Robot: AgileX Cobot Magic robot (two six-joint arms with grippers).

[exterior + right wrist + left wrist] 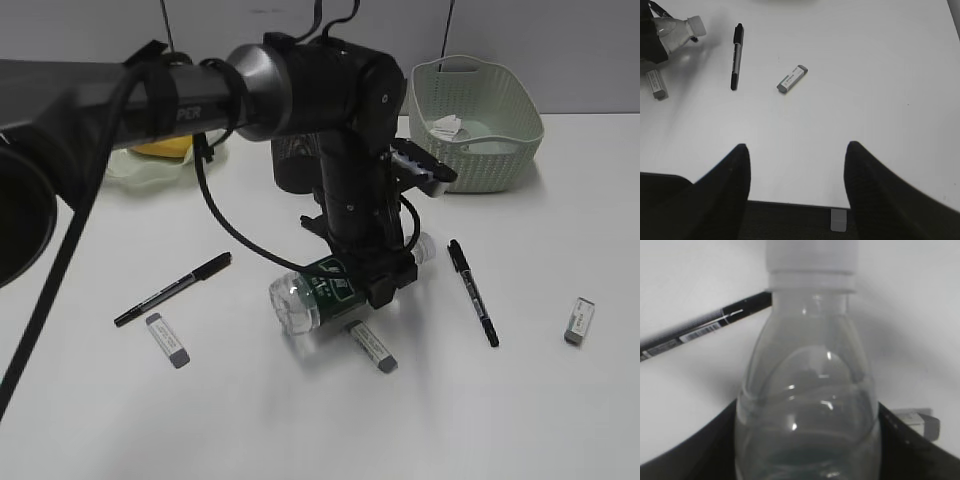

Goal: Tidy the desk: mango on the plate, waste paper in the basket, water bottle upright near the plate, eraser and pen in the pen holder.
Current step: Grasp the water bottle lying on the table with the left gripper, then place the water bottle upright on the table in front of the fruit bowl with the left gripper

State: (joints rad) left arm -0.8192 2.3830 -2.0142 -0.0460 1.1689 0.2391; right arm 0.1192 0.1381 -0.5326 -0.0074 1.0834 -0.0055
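Left claw (385,285) astride water bottle (805,405) (cap in exterior view too)

Left arm reaches in from the frame's left, its hand (385,275) pointed down at centre; right hand (795,172) hovers with fingers spread.

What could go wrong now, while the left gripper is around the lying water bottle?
1. The water bottle is smooth and round, lying on its side; it may roll or slip from the left gripper when lifted.
2. An eraser lies right beside the bottle, so it could be pushed away.
3. A pen lies near the bottle's cap; standing the bottle upright might knock it.
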